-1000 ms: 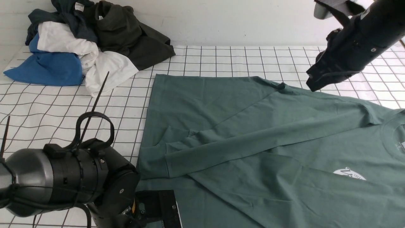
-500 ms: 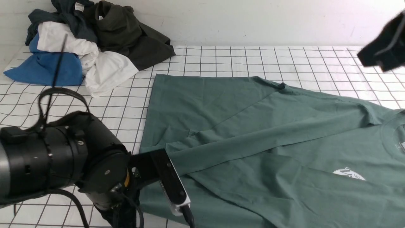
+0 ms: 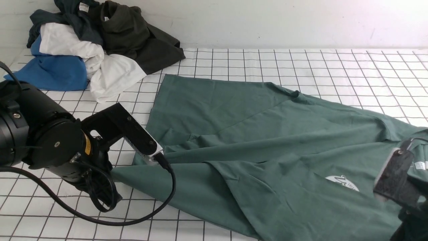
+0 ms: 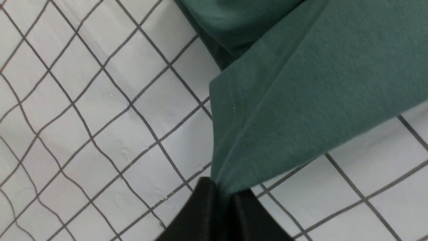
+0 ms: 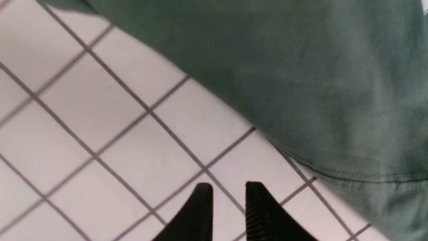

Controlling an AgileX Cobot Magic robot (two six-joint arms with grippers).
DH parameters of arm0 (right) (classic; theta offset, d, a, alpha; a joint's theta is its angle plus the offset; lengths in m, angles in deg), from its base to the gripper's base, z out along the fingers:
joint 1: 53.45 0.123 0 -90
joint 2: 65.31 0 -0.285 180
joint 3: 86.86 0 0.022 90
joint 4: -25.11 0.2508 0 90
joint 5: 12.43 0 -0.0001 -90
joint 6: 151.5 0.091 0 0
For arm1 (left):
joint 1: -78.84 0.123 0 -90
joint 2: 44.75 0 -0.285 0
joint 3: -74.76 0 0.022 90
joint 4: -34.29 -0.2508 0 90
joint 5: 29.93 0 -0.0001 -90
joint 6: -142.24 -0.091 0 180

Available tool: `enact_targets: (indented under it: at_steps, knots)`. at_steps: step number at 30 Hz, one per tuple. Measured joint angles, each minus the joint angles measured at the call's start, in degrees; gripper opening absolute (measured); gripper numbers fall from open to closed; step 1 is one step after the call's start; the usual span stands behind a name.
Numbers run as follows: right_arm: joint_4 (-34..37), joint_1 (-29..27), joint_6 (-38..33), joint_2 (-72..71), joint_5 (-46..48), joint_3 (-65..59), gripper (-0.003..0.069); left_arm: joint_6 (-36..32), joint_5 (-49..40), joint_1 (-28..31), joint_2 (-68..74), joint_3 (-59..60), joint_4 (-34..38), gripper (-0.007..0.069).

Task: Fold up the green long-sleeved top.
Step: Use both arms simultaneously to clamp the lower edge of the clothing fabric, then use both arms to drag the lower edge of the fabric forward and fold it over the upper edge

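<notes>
Obs.: the green long-sleeved top (image 3: pixel 217 100) lay spread on the gridded table cover (image 3: pixel 234 63), just beside the clothes pile (image 3: pixel 83 50), on the pile's right and reaching toward you. One sleeve (image 3: pixel 254 142) was laid across the body, and the white oval logo (image 3: pixel 341 182) sat at the end farthest from the pile.

Left gripper (image 4: pixel 225 189): you had it clamped on a hem corner of the top, nearer to you than the pile. The cloth ran taut into the jaws.

Right gripper (image 5: pixel 229 185): jaws parted by a narrow gap with nothing between them. It hung over bare cover just beside the top's edge, well apart from the pile.

Risks, as judged:
- The bite on the corner looked thin. A quick pull could strip the cloth out of the jaws.
- Only one end was held. Hauling from it alone would likely drag the whole top and shake the laid sleeve loose.
- If you closed the right gripper where it stood, it would pinch the cover or nothing at all. It needed to move onto the edge first.
- The left wrist camera cable (image 3: pixel 133 219) looped over the hem and might snag the cloth on a lift.
</notes>
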Motion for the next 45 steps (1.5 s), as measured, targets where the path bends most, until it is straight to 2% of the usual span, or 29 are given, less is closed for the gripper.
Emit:
enact_targets:
  at_steps: [2,4,5,7,11,13,15,16,17,22,26,27,29,32,37,38,39,45]
  knots:
    - [-4.44,0.00,-3.92,0.07,-8.66,-4.25,0.0285,0.05,0.00,0.00,0.00,0.00,0.57,0.0016]
    - [-5.70,0.00,-4.72,0.29,-11.65,-5.51,0.0307,-0.01,0.00,0.00,-0.05,0.00,0.72,0.0016]
    - [-7.43,0.00,-5.25,1.08,-16.28,-7.18,0.0323,-0.07,0.00,0.00,-0.16,0.00,1.26,0.0016]
    - [-8.25,0.00,-5.45,2.09,-18.85,-8.20,0.0321,-0.22,0.00,0.00,-0.30,0.00,1.90,0.0016]
    - [-10.15,0.07,-5.82,5.71,-26.90,-8.87,0.0227,-0.64,0.00,0.00,-0.53,0.00,3.71,0.0016]
    - [-10.38,0.37,-5.82,6.85,-28.28,-8.87,0.0140,-0.66,-0.13,0.00,-0.60,0.00,3.97,0.0016]
    - [-10.38,0.43,-5.82,6.97,-28.37,-8.87,0.0082,-0.66,-0.41,0.00,-0.66,0.00,3.97,0.0016]
    - [-10.47,0.43,-5.06,6.50,-28.15,-8.87,0.0022,-0.66,-0.98,0.00,-0.67,0.00,4.14,0.0016]
    - [-10.74,0.43,-4.64,5.95,-27.78,-8.87,0.0013,-0.66,-1.19,0.00,-0.72,0.00,4.14,0.0016]
    - [-14.94,0.43,-0.33,0.16,-20.96,-7.37,0.0006,-0.66,-3.64,0.00,-2.41,0.00,6.51,0.0016]
    - [-26.49,0.37,9.37,-6.80,-8.30,-2.89,0.0006,-0.66,-6.80,0.00,-7.72,-0.12,12.46,0.0016]
    - [-30.22,0.02,12.43,-7.77,-6.79,-1.75,0.0006,-0.54,-7.39,0.00,-8.95,-0.79,13.59,0.0016]
    - [-32.46,-0.63,14.30,-8.12,-6.57,-0.71,0.0006,-0.28,-7.57,0.00,-9.48,-1.80,14.24,0.0016]
    - [-37.42,-5.07,19.36,-5.95,-13.30,3.46,0.0006,1.38,-4.89,1.86,-6.36,-9.51,14.66,0.0016]
    - [-38.95,-12.09,22.49,5.50,-26.90,9.99,0.0006,2.15,-2.15,5.38,8.03,-25.74,14.90,0.0016]
    - [-38.95,-12.27,22.50,6.80,-27.25,10.73,0.0006,2.15,-2.08,5.38,8.03,-26.55,14.90,0.0016]
    - [-39.16,-13.42,22.62,13.49,-29.53,14.82,0.0006,2.01,-1.45,6.22,16.28,-35.23,14.84,0.0016]
    - [-39.72,-13.84,22.75,28.38,-30.45,26.14,0.0006,1.97,-0.02,7.54,34.57,-53.23,13.24,0.0016]
